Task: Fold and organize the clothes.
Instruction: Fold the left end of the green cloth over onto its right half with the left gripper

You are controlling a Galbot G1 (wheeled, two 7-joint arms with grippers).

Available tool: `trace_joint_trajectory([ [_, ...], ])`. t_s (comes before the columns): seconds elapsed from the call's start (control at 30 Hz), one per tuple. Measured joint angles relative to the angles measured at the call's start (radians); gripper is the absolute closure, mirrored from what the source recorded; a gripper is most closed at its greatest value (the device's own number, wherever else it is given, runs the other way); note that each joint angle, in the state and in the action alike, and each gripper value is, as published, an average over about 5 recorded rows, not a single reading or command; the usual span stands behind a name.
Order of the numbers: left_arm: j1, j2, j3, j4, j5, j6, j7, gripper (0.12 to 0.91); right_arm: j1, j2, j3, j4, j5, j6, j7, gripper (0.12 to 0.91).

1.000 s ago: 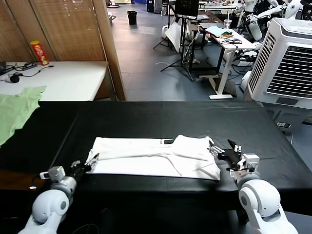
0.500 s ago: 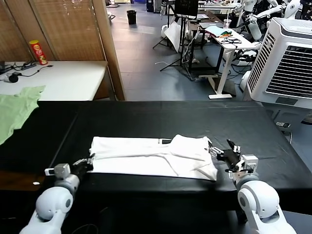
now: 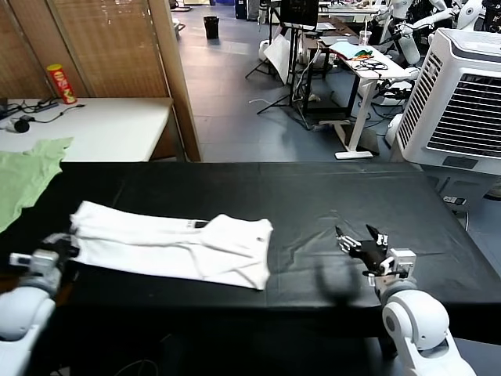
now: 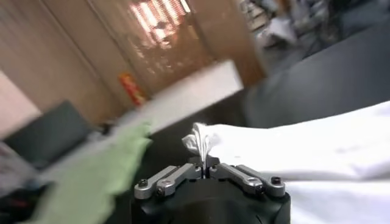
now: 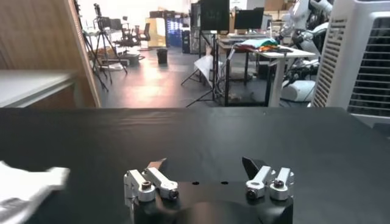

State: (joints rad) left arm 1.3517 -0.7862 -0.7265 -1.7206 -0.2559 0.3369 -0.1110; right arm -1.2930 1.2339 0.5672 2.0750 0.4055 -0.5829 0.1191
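Centrally on the black worktop, toward the robot's left, lies the folded white T-shirt, its long axis running left to right; left claw pressed together on the shirt's left end, a pinch of white cloth showing between its tips; right claw spread, holding nothing, well apart from the shirt's right edge; the left arm is thus the nearer; a pale green garment lies at the far left.
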Motion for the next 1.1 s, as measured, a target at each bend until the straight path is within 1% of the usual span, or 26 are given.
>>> trace_joint_trajectory([
  [0.13, 0.014, -0.028, 0.025, -0.085, -0.011, 0.061, -0.001, 0.884, -0.014, 0.007, 0.006, 0.009, -0.011, 0.0, 0.001, 0.227],
  [0.3, 0.014, -0.115, 0.097, -0.257, -0.093, 0.152, -0.008, 0.884, -0.038, 0.009, 0.028, 0.02, -0.018, 0.006, 0.001, 0.227],
  [0.37, 0.008, -0.15, 0.136, -0.319, -0.136, 0.186, -0.017, 0.884, -0.049, 0.012, 0.039, 0.023, -0.02, 0.011, 0.001, 0.227],
  [0.47, -0.006, -0.194, 0.203, -0.393, -0.211, 0.233, -0.041, 0.884, -0.068, 0.018, 0.055, 0.028, -0.025, 0.015, 0.001, 0.227],
  [0.57, -0.023, -0.231, 0.27, -0.436, -0.282, 0.263, -0.06, 0.884, -0.083, 0.026, 0.064, 0.029, -0.033, 0.017, 0.0, 0.227],
  [0.67, -0.043, -0.266, 0.333, -0.453, -0.309, 0.269, -0.066, 0.884, -0.09, 0.034, 0.063, 0.03, -0.042, 0.017, 0.0, 0.227],
  [0.83, -0.073, -0.327, 0.418, -0.446, -0.276, 0.25, -0.063, 0.884, -0.092, 0.041, 0.054, 0.029, -0.053, 0.017, 0.0, 0.227],
  [0.93, -0.077, -0.355, 0.445, -0.432, -0.258, 0.235, -0.06, 0.884, -0.091, 0.043, 0.046, 0.025, -0.059, 0.017, 0.0, 0.227],
  [1.1, -0.076, -0.389, 0.463, -0.41, -0.236, 0.218, -0.057, 0.884, -0.086, 0.049, 0.031, 0.019, -0.067, 0.017, 0.0, 0.227],
])
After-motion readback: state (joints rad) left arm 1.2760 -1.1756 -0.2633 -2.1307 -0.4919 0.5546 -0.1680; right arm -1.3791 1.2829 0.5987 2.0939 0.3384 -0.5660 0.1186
